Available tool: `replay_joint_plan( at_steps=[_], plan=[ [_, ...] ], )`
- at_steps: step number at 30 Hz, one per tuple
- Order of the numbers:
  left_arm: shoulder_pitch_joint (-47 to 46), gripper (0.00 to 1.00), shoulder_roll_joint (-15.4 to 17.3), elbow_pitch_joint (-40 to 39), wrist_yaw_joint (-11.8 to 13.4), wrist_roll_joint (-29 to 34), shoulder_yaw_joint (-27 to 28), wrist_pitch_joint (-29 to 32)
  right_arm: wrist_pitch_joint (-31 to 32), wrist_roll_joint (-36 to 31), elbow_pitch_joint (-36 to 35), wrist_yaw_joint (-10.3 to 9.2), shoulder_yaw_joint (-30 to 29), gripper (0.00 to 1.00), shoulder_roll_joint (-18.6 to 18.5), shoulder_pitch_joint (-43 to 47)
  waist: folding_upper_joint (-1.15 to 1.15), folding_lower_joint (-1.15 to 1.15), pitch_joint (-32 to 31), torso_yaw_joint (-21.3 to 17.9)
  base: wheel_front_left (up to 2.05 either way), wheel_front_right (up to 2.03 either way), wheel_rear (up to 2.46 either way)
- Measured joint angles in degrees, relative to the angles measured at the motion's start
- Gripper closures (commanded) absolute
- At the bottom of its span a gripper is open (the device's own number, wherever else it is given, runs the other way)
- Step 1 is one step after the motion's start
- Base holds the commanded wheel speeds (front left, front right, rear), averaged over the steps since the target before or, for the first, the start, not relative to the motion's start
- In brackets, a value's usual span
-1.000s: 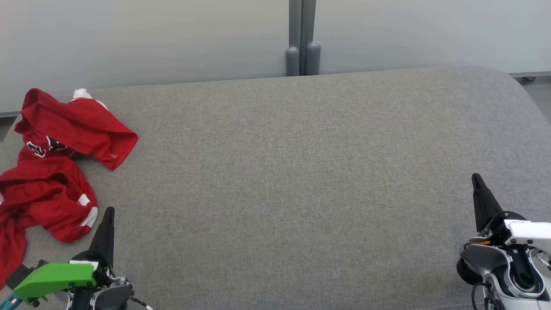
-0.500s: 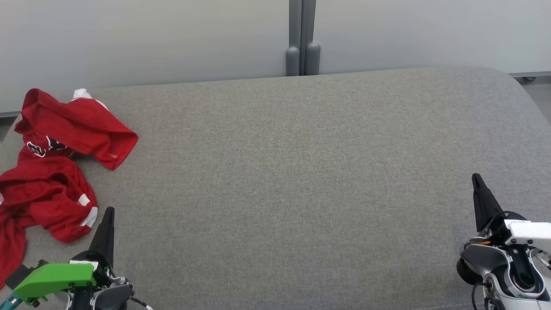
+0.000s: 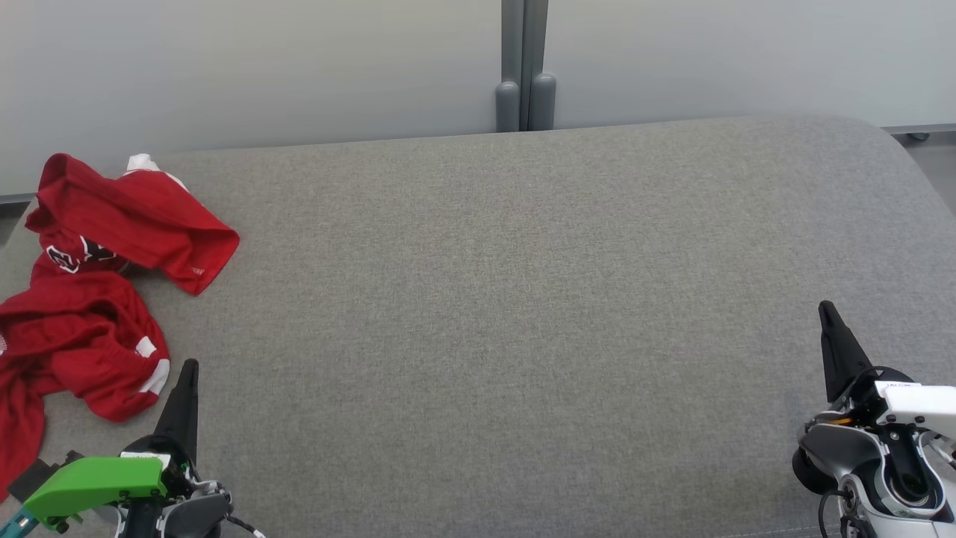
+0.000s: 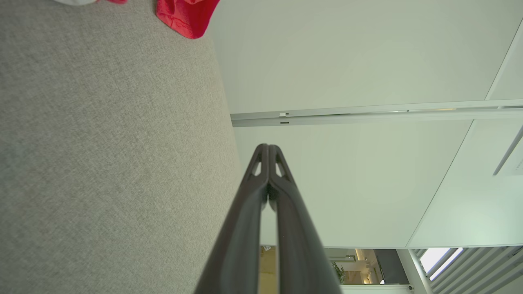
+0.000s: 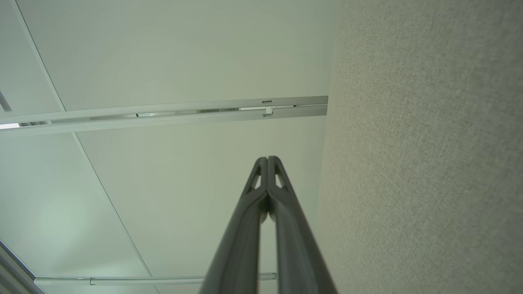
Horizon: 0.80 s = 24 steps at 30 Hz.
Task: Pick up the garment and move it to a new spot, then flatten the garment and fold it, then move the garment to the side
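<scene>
red garment [image 3: 97, 291] lies crumpled at the far left corner of the grey fabric surface [image 3: 508, 299], with one loose fold flung toward the middle and a scrap of white at its far end. it runs out of the picture on the left, so whether any of it hangs over that edge cannot be told. the left gripper [image 3: 188, 371] sits at the near edge, just beside the heap's nearest fold but not touching it. the right gripper [image 3: 824, 308] waits well apart at the near right corner. both wrist views show each pair of dark fingers [image 4: 245, 228] pressed together tip to tip, with nothing between them.

the pick-up looks not yet begun, and the risks lie in how it starts. tips that reach the cloth pressed together would likely shove the heap further toward the left edge rather than take it. a pinch on a single outer layer, such as the loose fold, could lift one flap while the bulk drags or slips free. a bite that goes too deep might catch the woven cover beneath. the right arm faces a long reach across the surface before it can help spread anything.
</scene>
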Motion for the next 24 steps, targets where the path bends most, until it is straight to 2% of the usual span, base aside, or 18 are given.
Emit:
replay_joint_plan(
  at_steps=[22,23,24],
  plan=[
    [0.0,1.0,0.0,0.0,0.0,0.0,0.0,0.0,0.0,-0.1,0.0,0.0,0.0,1.0,0.0,0.0,0.0,0.0,0.0,0.0,0.0,0.0,0.0],
    [0.1,0.0,-0.1,0.4,0.0,-0.1,-0.1,0.0,0.0,0.0,0.3,-0.12,0.0,0.0,0.1,0.2,0.0,0.0,0.0,0.0,0.0,0.0,0.0],
    [0.5,0.0,-0.2,1.0,0.0,-0.2,-0.1,0.0,0.0,0.0,0.9,-0.24,0.0,0.0,0.2,0.5,0.0,0.0,0.0,0.0,0.0,0.0,0.0]
  ],
)
